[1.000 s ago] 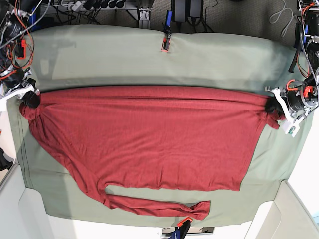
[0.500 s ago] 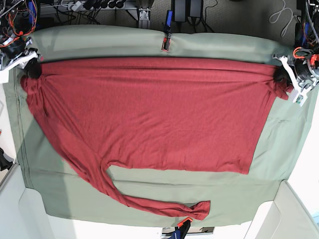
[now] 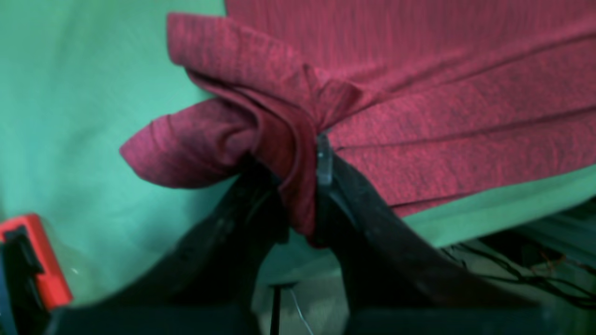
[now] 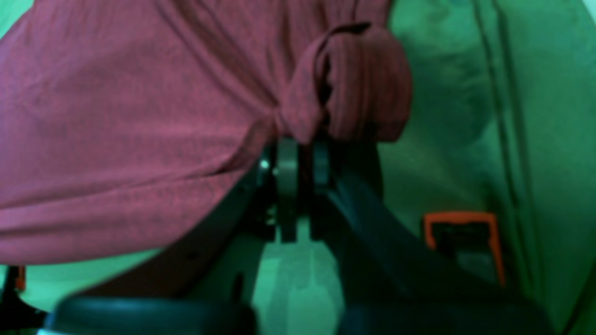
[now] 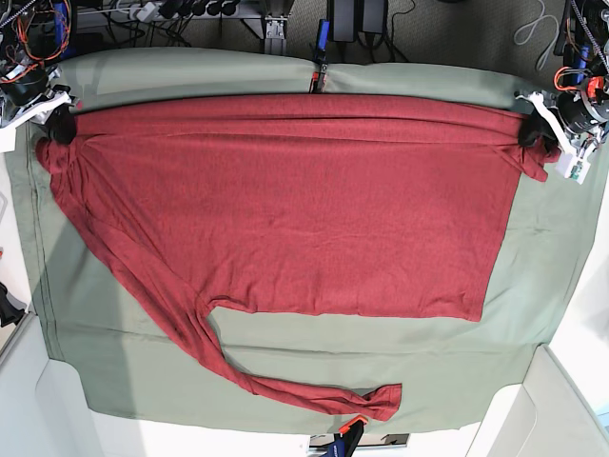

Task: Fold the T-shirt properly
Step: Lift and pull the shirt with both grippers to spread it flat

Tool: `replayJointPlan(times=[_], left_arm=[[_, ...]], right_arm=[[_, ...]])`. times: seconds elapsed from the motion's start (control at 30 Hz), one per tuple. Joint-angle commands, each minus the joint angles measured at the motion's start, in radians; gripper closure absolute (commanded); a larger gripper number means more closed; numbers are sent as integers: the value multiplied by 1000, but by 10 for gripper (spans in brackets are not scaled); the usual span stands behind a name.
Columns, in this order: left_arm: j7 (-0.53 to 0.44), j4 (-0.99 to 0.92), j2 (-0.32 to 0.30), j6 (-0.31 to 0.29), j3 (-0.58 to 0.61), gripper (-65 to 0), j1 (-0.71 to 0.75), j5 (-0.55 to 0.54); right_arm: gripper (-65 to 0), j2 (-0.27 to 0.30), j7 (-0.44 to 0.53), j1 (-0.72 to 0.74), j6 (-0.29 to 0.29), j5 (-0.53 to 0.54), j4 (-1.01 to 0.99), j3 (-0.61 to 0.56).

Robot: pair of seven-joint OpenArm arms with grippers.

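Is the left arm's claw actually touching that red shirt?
Touching. The left wrist view shows the left gripper with its jaws pinched on a bunched fold of the T-shirt.

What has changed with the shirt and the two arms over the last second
Both pincers, left and right, have carried the top edge of the T-shirt toward the far side of the table, in the base view; the body followed and now lies stretched flatter. Each pincer stays shut on its corner. The long sleeve's cuff at the near edge and the green cloth have not moved.
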Motion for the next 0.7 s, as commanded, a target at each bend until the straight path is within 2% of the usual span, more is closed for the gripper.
replayJointPlan(times=[0.0, 0.27, 0.3, 0.37, 0.43, 0.57, 0.67], left_arm=[[-14, 12, -26, 11, -17, -52, -10, 12], [-14, 12, -26, 11, -17, -314, -9, 12], [-14, 12, -26, 11, -17, -337, -9, 12], [-13, 12, -26, 11, -17, -351, -9, 12], [0, 12, -26, 16, -17, -351, -9, 11], [47, 13, -26, 19, -17, -351, -9, -29], [83, 13, -26, -32, -18, -351, -8, -99]], right_arm=[[0, 20, 41, 5, -10, -15, 17, 14], [-4, 20, 45, 8, -11, -18, 17, 14], [-50, 20, 45, 8, -11, -19, 17, 14], [-135, 20, 45, 8, -11, -18, 17, 14], [-192, 20, 44, 8, -12, -18, 17, 14], [-217, 21, 39, 7, -14, -13, 17, 14], [-240, 23, 18, 7, -14, 2, 19, 22]])
